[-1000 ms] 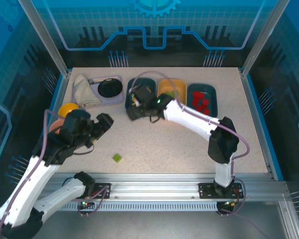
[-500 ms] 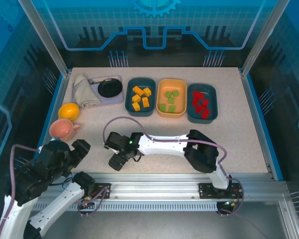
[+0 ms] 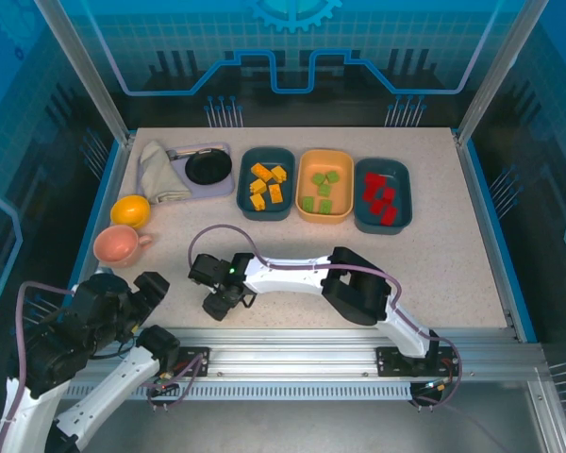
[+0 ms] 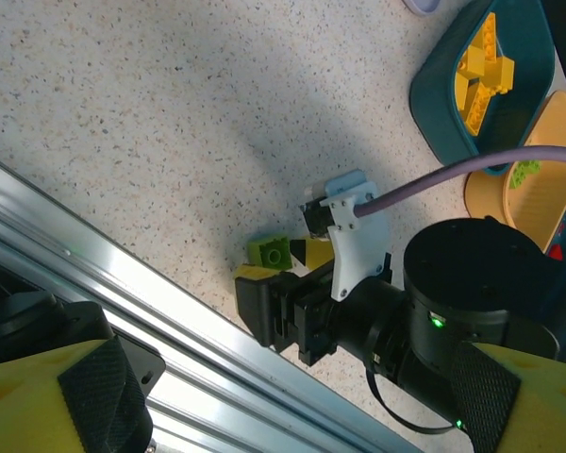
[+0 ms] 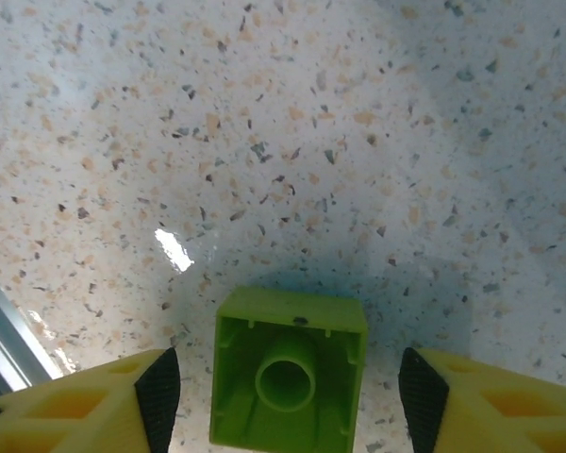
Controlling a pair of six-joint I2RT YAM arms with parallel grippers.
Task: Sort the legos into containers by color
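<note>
A light green lego (image 5: pixel 288 382) lies upside down on the table near the front rail. My right gripper (image 5: pixel 290 394) straddles it, open, with a gap on each side. The left wrist view shows the same lego (image 4: pixel 269 251) between the right gripper's fingertips (image 4: pixel 278 261). From above, the right gripper (image 3: pixel 217 304) covers it. My left gripper (image 3: pixel 147 289) hovers open and empty at the near left. At the back stand a teal container (image 3: pixel 245 189) with yellow legos (image 3: pixel 267 184), an orange-tan container (image 3: pixel 324 155) with green legos (image 3: pixel 321 192) and a teal container (image 3: pixel 406 198) with red legos (image 3: pixel 381 195).
A lavender tray with a black bowl (image 3: pixel 208 167) and a folded cloth (image 3: pixel 160 170) sit at the back left. A yellow bowl (image 3: pixel 130 209) and a pink mug (image 3: pixel 116 245) stand along the left edge. The aluminium rail (image 3: pixel 311 340) runs just in front of the right gripper.
My right arm swung from the trays at the back to the front left and came down over the green lego, its jaws narrowing. My left arm drew back to the near left.
</note>
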